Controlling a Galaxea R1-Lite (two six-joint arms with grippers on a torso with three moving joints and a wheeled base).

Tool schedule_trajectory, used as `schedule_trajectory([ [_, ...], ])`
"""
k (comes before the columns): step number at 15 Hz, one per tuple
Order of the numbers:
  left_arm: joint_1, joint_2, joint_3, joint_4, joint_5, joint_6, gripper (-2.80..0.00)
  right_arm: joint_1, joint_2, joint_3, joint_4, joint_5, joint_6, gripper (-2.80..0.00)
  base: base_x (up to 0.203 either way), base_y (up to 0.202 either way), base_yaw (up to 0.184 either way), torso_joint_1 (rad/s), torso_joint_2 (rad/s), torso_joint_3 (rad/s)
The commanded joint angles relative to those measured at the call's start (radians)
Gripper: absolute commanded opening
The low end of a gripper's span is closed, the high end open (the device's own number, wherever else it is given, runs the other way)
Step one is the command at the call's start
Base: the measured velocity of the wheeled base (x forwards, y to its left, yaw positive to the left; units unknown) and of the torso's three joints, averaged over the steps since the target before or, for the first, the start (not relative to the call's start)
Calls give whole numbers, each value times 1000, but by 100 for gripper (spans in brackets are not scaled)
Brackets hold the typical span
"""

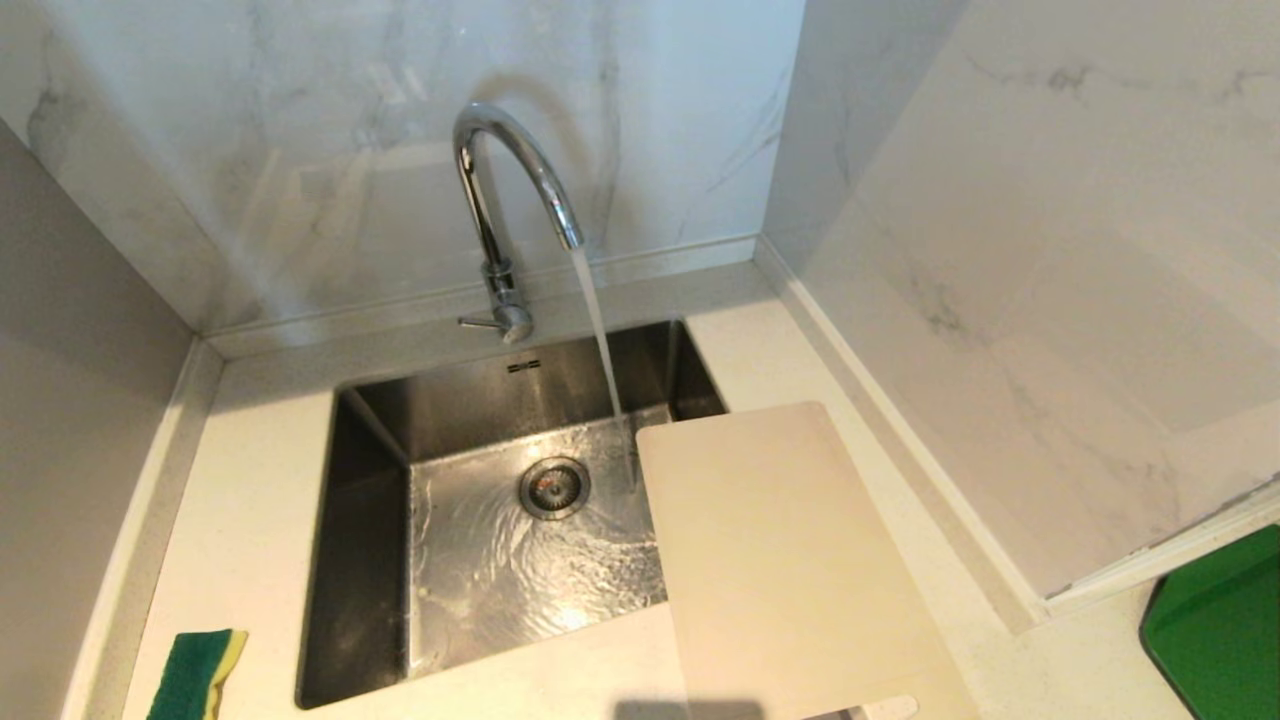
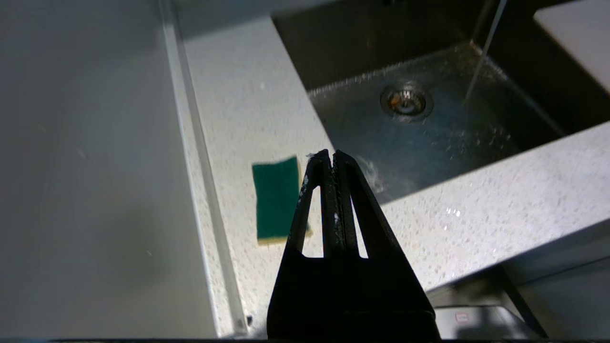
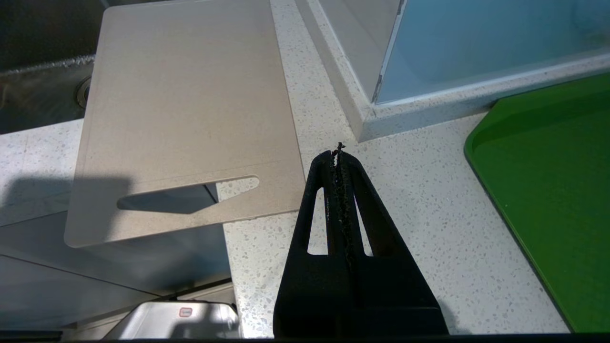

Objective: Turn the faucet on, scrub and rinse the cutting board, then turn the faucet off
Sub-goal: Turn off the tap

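The chrome gooseneck faucet (image 1: pixel 500 200) stands behind the steel sink (image 1: pixel 370 450) with water running from its spout into the basin. The cream-white cutting board (image 1: pixel 780 560) lies on the counter to the right of the sink, one corner over the basin; its slot handle end (image 3: pixel 186 195) juts past the counter's front edge. My left gripper (image 2: pixel 332 153) is shut and empty, above the counter's front edge near the green sponge (image 2: pixel 275 197). My right gripper (image 3: pixel 337 153) is shut and empty, over the counter beside the board. Neither arm shows in the head view.
A green-and-yellow sponge (image 1: pixel 197 675) lies on the counter left of the sink. A green tray (image 1: pixel 1220 630) sits at the far right. Marble walls close in behind and on the right, a plain grey panel on the left. The drain (image 1: pixel 553 487) lies in the wet basin.
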Motion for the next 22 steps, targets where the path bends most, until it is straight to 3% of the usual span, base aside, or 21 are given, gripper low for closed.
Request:
schedule_trajectory([
  [1, -2, 69, -203, 95, -21, 21, -280, 0, 0, 0, 0, 1, -1, -280, 0, 0, 0, 0, 0, 0],
  [7, -12, 662, -590, 139, -124, 46, -280, 0, 0, 0, 0, 1, -1, -280, 0, 0, 0, 0, 0, 0],
  [9, -60, 865, -728, 150, -128, 35, -280, 0, 0, 0, -1, 1, 0, -280, 0, 0, 0, 0, 0, 0],
  [10, -110, 962, -801, 168, -103, 23, -280, 0, 1, 0, -2, 1, -1, -280, 0, 0, 0, 0, 0, 0],
  [13, -327, 1240, -974, 209, 118, -60, -280, 0, 0, 0, -2, 1, -1, -280, 0, 0, 0, 0, 0, 0],
  [16, -406, 1499, -1109, 237, 293, -147, -280, 0, 1, 0, -2, 1, 0, -280, 0, 0, 0, 0, 0, 0],
  [19, -435, 1705, -1262, 245, 360, -263, -280, 0, 0, 0, -1, 1, -1, -280, 0, 0, 0, 0, 0, 0],
  [22, -432, 1856, -1375, 208, 368, -332, -280, 0, 1, 0, 0, 1, -1, -280, 0, 0, 0, 0, 0, 0],
])
